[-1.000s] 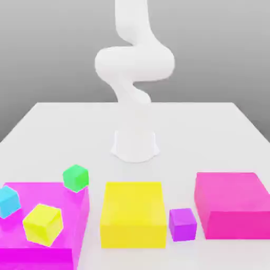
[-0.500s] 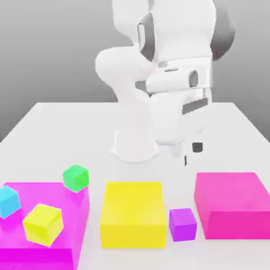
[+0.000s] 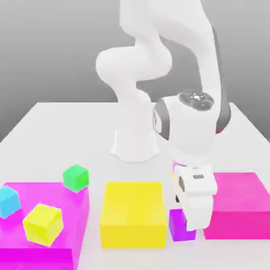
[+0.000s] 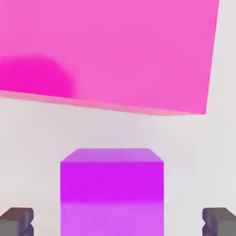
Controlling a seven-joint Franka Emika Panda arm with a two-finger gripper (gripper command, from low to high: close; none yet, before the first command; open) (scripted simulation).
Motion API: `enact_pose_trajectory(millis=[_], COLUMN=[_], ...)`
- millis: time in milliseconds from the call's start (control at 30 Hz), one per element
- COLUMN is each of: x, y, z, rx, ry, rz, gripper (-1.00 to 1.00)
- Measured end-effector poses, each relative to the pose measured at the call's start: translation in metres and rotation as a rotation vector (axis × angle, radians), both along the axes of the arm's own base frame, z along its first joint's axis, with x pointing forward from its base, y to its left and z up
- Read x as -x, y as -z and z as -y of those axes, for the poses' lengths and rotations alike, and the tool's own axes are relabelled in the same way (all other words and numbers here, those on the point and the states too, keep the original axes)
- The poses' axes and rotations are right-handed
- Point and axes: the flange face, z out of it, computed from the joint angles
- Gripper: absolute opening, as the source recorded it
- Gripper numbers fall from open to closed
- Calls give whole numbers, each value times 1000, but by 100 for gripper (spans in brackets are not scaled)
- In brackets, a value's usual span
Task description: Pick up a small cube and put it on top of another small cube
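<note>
Lowering since earlier frame, gripper (image 3: 191, 228) now straddling purple cube (image 4: 112, 191), fingers (image 4: 17, 220) spread apart, not touching.

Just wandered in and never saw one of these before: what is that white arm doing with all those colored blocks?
The white arm has its gripper lowered over the small purple cube, which sits on the table between the big yellow block and a big magenta block. The jaws stand open on either side of the cube, not gripping it. A small green cube and a small cyan cube sit at the exterior view's left.
</note>
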Motion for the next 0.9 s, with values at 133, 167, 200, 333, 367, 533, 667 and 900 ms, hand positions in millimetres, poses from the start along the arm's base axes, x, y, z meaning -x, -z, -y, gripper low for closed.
enact_pose_trajectory(millis=[133,167,200,333,367,533,667,900], x=[1,1,1,0,-1,-2,-53,-87], y=[6,6,6,-10,-20,-52,-79,-134], z=[0,0,0,0,0,-9,38,212], rx=[0,0,0,1,1,9,34,44], ry=[0,0,0,-1,-1,-35,165,786], rz=[-2,-2,-3,-2,-2,-15,-5,15], gripper=[-100,-100,-100,-100,-100,-100,-100,-100])
